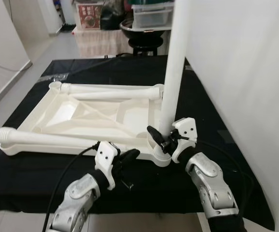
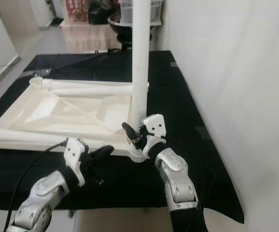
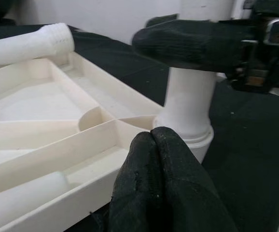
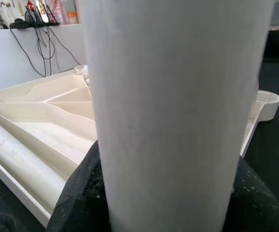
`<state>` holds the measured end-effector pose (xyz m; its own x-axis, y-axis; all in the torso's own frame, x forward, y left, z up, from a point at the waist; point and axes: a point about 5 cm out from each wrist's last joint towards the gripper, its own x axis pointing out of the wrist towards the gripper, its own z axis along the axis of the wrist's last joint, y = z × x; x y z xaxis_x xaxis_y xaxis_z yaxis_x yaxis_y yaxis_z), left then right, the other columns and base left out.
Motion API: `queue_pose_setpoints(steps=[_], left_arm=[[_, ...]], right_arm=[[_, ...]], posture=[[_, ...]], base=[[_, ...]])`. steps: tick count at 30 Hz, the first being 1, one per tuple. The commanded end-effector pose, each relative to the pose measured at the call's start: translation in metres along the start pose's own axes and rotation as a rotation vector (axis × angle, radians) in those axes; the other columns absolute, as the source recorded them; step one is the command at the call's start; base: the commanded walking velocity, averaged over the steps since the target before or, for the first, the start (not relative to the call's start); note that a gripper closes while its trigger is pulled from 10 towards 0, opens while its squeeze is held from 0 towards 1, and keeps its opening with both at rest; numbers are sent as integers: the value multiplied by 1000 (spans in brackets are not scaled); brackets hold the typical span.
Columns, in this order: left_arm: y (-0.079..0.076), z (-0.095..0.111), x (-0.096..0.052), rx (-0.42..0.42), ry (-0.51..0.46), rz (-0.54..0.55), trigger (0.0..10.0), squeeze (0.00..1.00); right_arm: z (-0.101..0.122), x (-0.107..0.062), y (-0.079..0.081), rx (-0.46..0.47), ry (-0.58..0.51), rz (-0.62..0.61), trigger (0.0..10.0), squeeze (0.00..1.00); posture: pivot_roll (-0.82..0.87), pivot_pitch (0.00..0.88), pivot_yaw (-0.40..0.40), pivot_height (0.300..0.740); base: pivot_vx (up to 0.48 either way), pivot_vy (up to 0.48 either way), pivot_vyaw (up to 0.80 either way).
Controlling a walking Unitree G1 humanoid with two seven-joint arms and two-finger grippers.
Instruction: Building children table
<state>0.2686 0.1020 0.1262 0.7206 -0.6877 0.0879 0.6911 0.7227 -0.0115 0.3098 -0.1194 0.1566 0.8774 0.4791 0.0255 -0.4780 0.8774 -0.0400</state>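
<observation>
Both head cameras look down on the tabletop point(image 1: 96, 116); both wrist cameras sit close to it.

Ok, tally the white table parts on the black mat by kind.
Tabletop, lying upside down: 1
Upright leg, standing in the near right corner, held by the right gripper: 1
Loose legs lying across the tabletop, far and near: 3
Total: 5
</observation>
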Motion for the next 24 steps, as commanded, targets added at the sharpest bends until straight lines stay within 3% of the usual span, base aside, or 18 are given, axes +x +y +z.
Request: queue_pose_setpoints(steps=[1,4,9,11,12,13,16,23,24], left_arm=[[3,-5,-4,-2,22,27,10000,0],[3,-4,-3,-1,23,23,10000,0],[1,-5,-1,-3,24,6,10000,0],[1,-5,0,-3,24,5,10000,0],[1,-5,0,-3,24,7,10000,0],[1,-6,0,-3,23,9,10000,0],[1,-6,0,0,24,13,10000,0],[1,-7,0,4,25,18,10000,0],[1,-7,0,4,25,19,10000,0]], right_arm=[[-21,-7,1,84,105,-5,10000,1000],[-18,-7,3,87,89,22,10000,1000],[7,6,-13,14,43,291,10000,1000],[10,6,-16,-12,46,325,10000,1000],[12,7,-20,-39,57,387,10000,216],[16,7,-23,-67,70,451,10000,0],[23,13,-41,-79,125,576,10000,0],[35,32,-66,-64,167,549,10000,0],[36,35,-68,-62,171,537,9294,0]], posture=[[-142,88,37,740],[-142,88,37,740],[-142,79,30,740],[-142,79,30,740],[-140,73,26,740],[-140,73,26,740],[-126,61,16,740],[-119,56,12,740],[-111,56,8,740]], base=[[0,0,0],[0,0,0],[0,0,0],[0,0,0],[0,0,0],[0,0,0],[0,0,0],[0,0,0],[0,0,0]])
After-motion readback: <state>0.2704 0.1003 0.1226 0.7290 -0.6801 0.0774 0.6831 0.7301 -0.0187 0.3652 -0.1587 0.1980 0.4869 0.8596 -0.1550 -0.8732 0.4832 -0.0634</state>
